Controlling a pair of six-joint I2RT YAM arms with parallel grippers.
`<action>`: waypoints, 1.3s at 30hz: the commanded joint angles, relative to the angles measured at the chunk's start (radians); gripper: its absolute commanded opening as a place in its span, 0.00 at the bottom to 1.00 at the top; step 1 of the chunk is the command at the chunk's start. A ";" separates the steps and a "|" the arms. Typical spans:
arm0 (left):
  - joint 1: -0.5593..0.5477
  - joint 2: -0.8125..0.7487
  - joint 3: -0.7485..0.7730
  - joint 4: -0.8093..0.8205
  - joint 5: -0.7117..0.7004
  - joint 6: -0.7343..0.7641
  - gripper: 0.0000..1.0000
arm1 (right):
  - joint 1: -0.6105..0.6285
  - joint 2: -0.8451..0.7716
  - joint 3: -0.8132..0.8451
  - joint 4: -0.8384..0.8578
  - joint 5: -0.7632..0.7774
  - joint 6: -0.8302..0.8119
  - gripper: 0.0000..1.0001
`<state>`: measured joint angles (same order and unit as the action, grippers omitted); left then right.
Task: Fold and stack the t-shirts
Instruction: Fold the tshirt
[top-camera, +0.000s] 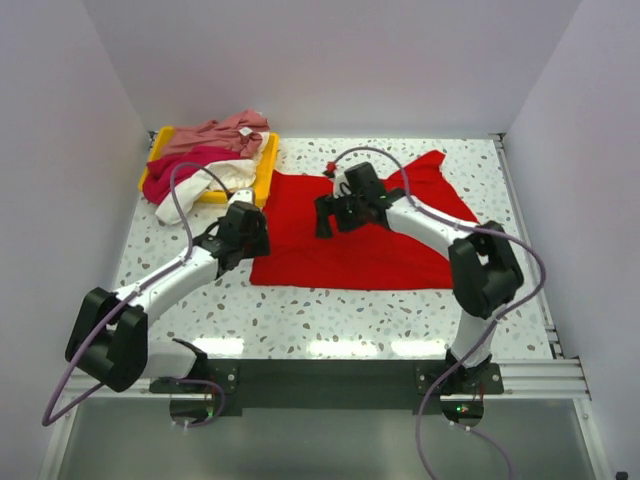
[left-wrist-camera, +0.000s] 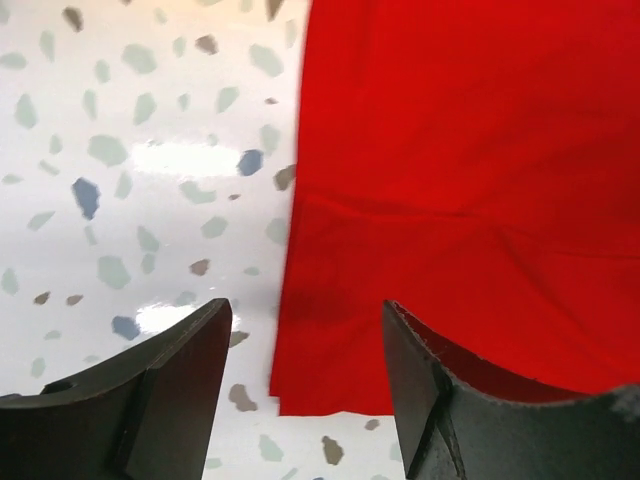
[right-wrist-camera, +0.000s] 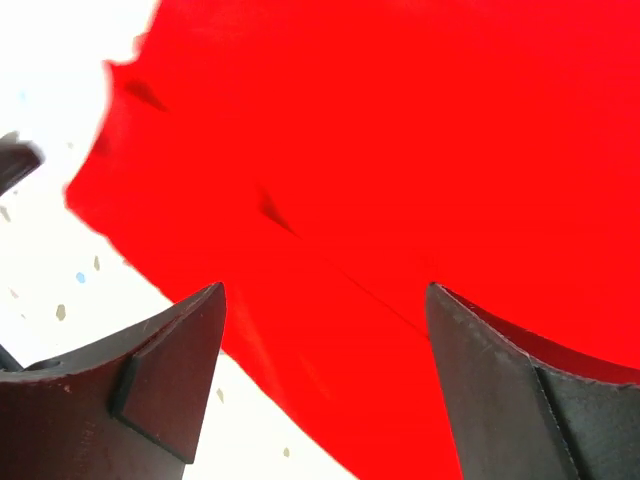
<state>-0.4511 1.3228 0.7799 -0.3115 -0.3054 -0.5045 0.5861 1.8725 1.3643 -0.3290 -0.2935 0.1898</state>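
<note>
A bright red t-shirt (top-camera: 370, 245) lies spread, partly folded, on the speckled table (top-camera: 330, 310). My left gripper (top-camera: 252, 240) hovers at its left edge, open. In the left wrist view the folded corner of the red t-shirt (left-wrist-camera: 330, 350) lies between the spread fingers of the left gripper (left-wrist-camera: 308, 325), untouched. My right gripper (top-camera: 335, 215) stands open over the upper left part of the shirt. In the right wrist view the right gripper (right-wrist-camera: 325, 305) is above the red t-shirt (right-wrist-camera: 400, 150), holding nothing. The dusty pink (top-camera: 215, 135), crimson-magenta (top-camera: 175, 178) and cream-white (top-camera: 238, 176) t-shirts lie crumpled at the back left.
The three crumpled shirts sit in a shallow yellow tray (top-camera: 266, 180) at the back left corner. White walls close in the table on the left, back and right. A metal rail (top-camera: 528, 250) runs along the right edge. Bare tabletop (left-wrist-camera: 120, 200) lies left of the red shirt.
</note>
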 joint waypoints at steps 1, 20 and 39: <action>-0.064 0.029 0.056 0.034 -0.009 0.011 0.67 | -0.124 -0.114 -0.138 0.008 0.093 0.151 0.84; -0.081 0.286 -0.027 0.350 0.193 -0.032 0.67 | -0.647 -0.176 -0.432 -0.022 0.143 0.261 0.86; -0.020 0.222 -0.057 0.382 0.278 -0.017 0.68 | -0.706 -0.312 -0.358 -0.189 0.290 0.169 0.87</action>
<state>-0.4782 1.5906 0.7094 0.1329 -0.0143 -0.5312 -0.1028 1.6745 1.0122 -0.4290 -0.1123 0.3954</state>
